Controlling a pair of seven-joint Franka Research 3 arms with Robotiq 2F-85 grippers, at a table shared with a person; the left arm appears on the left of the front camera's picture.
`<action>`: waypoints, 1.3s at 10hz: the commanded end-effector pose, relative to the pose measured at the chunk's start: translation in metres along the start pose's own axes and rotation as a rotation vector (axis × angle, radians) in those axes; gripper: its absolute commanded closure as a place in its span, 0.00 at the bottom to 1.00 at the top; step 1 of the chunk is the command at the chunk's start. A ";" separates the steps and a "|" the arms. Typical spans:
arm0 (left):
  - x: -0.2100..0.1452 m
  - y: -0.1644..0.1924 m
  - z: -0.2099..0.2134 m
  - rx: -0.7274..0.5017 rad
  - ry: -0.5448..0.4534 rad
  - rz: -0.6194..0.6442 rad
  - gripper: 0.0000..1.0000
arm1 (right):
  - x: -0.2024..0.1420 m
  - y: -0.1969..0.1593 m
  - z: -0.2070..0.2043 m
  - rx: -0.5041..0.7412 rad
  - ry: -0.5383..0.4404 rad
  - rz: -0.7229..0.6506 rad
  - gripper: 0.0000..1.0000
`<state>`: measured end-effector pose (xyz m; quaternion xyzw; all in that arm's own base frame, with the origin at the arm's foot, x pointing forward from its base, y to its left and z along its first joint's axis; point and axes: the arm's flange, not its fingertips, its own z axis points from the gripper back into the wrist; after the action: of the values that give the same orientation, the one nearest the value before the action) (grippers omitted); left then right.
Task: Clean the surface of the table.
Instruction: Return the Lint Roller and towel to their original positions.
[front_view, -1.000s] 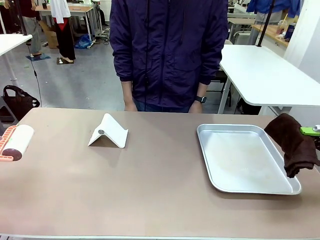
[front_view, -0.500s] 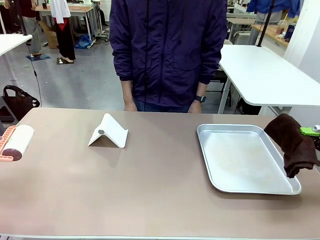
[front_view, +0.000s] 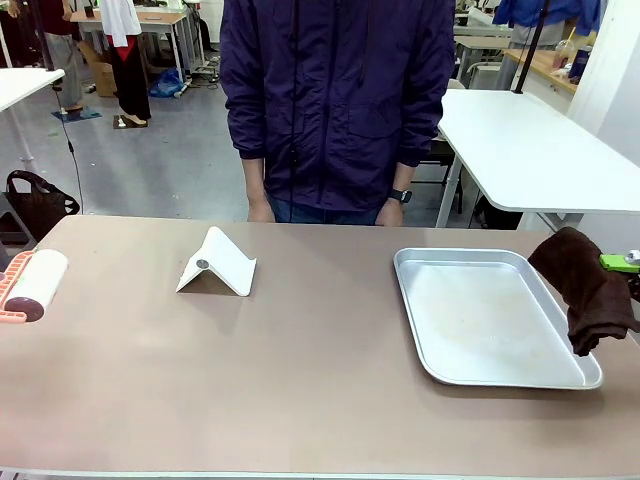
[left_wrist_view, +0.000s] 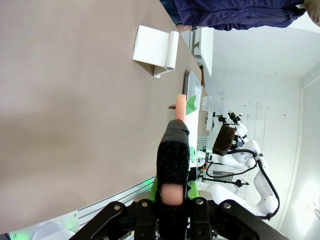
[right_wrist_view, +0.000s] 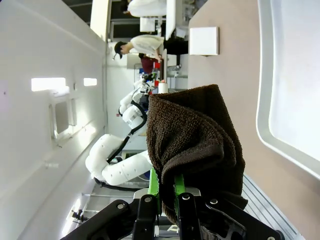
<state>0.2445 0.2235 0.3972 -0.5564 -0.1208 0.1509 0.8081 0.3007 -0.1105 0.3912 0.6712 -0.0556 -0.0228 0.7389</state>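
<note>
**Both grippers clamped on cleaning tools at the table's ends**

Right gripper (right_wrist_view: 166, 192) pinches a dark brown cloth (right_wrist_view: 192, 145) between its green pads; in the right wrist view the nubby towelling bulges thickly above the jaws. The front view shows that cloth (front_view: 587, 287) drooping in folds over the right edge of the table (front_view: 300, 370), just beside a shallow silver tray (front_view: 490, 375) with rounded corners.

The left gripper (left_wrist_view: 172, 200) is pressed tight on a peach-coloured handle (left_wrist_view: 171, 192), probably that of the lint roller (front_view: 32, 285) held up over the table's left end in the front view, with a white drum and an orange frame.

Smooth and matte, the brownish-tan tabletop spans the foreground. A white folded stand (front_view: 218, 263), tent-shaped, sits left of centre. A person in a dark purple jacket (front_view: 335, 100) stands at the far side.
</note>
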 end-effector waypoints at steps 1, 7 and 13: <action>0.001 -0.004 -0.001 -0.016 -0.013 0.004 0.78 | 0.005 0.003 -0.004 0.012 -0.017 0.012 1.00; 0.003 -0.048 -0.025 0.041 0.011 -0.028 0.78 | 0.025 0.022 -0.053 -0.129 -0.061 0.081 0.87; 0.061 -0.169 -0.163 0.205 0.029 -0.096 0.78 | 0.103 0.029 -0.214 -0.273 -0.163 0.119 0.87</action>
<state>0.3605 0.0612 0.4955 -0.4841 -0.1211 0.0953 0.8613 0.3999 0.0725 0.4098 0.5710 -0.1406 -0.0204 0.8086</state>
